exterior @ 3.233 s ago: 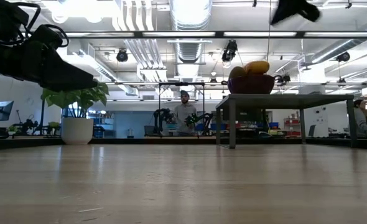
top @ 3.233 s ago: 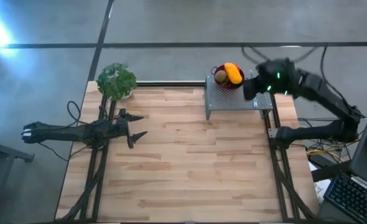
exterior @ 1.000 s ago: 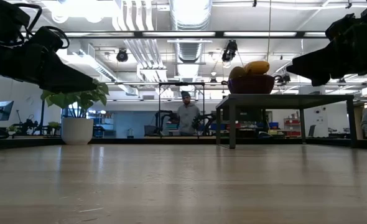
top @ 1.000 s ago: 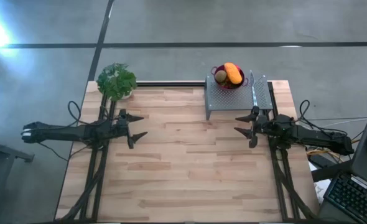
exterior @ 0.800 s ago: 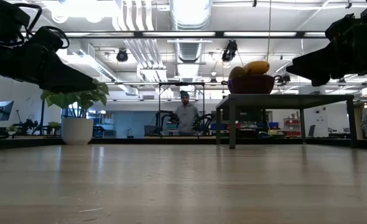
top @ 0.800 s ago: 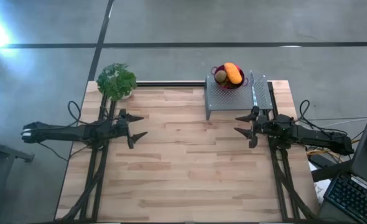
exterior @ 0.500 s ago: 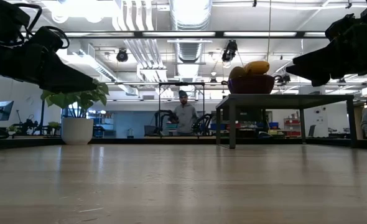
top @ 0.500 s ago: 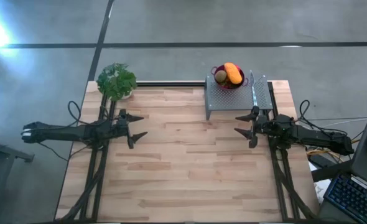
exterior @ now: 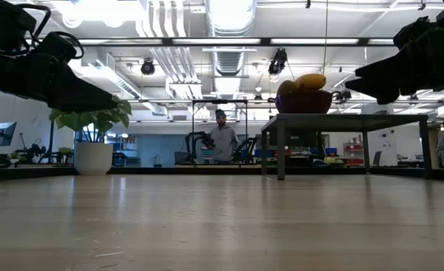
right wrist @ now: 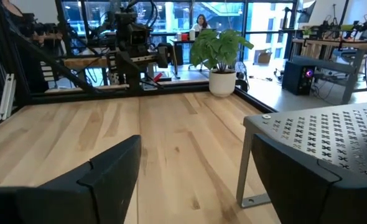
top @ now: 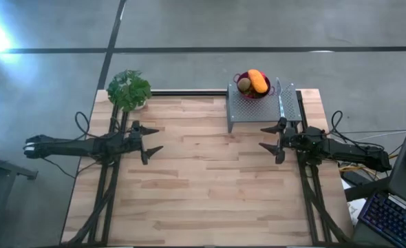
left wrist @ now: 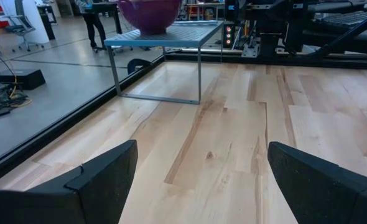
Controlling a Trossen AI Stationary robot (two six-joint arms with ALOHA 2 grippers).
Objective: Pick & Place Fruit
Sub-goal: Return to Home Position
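Right end effector (top: 261,138): hovers above the tabletop (top: 203,186), just in front of the shelf (top: 254,114), near its front right leg. Released: fingers (right wrist: 109,174) spread wide, with nothing between them. Points away from the shelf's right side, toward the other arm.

Left end effector (top: 158,138): hovers well apart from the shelf, far off to its left, about level with the shelf's front edge. Likewise released: fingers (left wrist: 102,177) spread wide, grasping nothing. Points back toward the shelf's side of the tabletop.

Shelf: perforated grey metal on thin legs. Stands on the tabletop and carries the items below.

Fruit (top: 252,83): sits in the violet strainer bowl (top: 265,91), which rests on the shelf at its far edge, toward its left end. Shows as an oblong orange piece (top: 258,80) touching a brown kiwi (top: 244,85), with the kiwi on the left. Rises above the bowl rim in the low view. Cannot tell what lies deeper in the bowl.

Knife (top: 281,103): slim and pale. Lies flat on the shelf, just right of the bowl, running from the shelf's far edge to its near edge.

Plant (top: 129,89): green, in a pot. Stands well to the left of the shelf, about level with its far edge.

Person (exterior: 222,139): stands in the room beyond the shelf, to its left in the low view.
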